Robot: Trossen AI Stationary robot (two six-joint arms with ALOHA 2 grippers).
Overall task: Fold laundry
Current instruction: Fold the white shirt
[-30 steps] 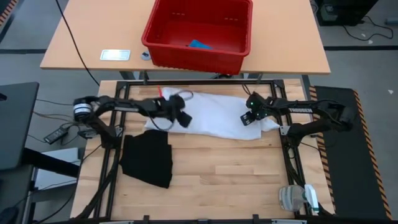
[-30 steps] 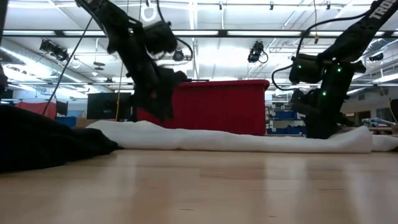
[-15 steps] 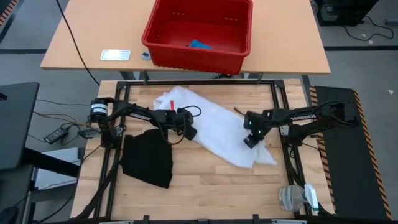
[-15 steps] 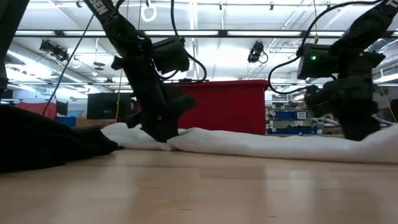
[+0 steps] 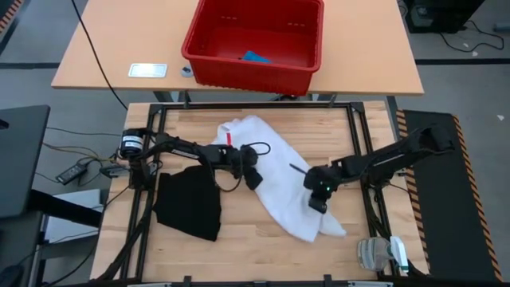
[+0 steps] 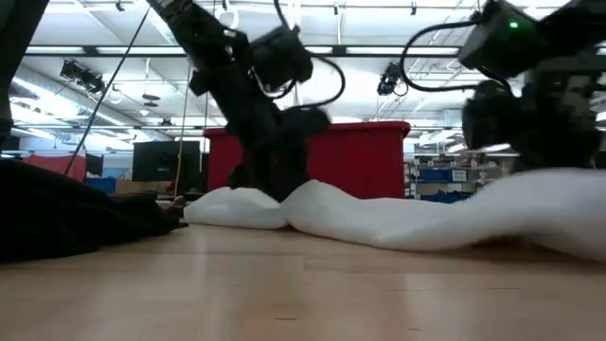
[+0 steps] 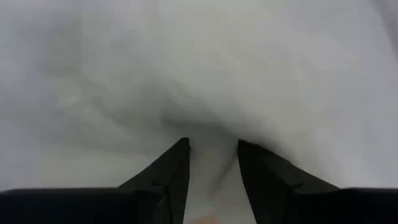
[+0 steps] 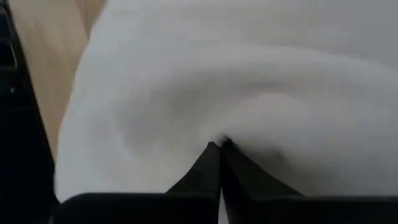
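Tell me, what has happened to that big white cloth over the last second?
Both grippers dragged the large white cotton T-shirt from the table's far edge toward the near side, turning it from a crosswise strip into a diagonal. The left gripper and the right gripper both came nearer, only the right one pinching the shirt. The crumpled black garment, the red plastic basket and the small bright blue piece inside it stayed put.

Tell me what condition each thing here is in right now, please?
White T-shirt: rumpled, lying diagonally on the table, pinched by the right gripper.
Black garment: in a flat heap, untouched.
Blue piece: lying in the basket.
Red basket: upright on the far table.
Left gripper: fingers apart on white cloth.
Right gripper: fingers pressed together on white cloth.
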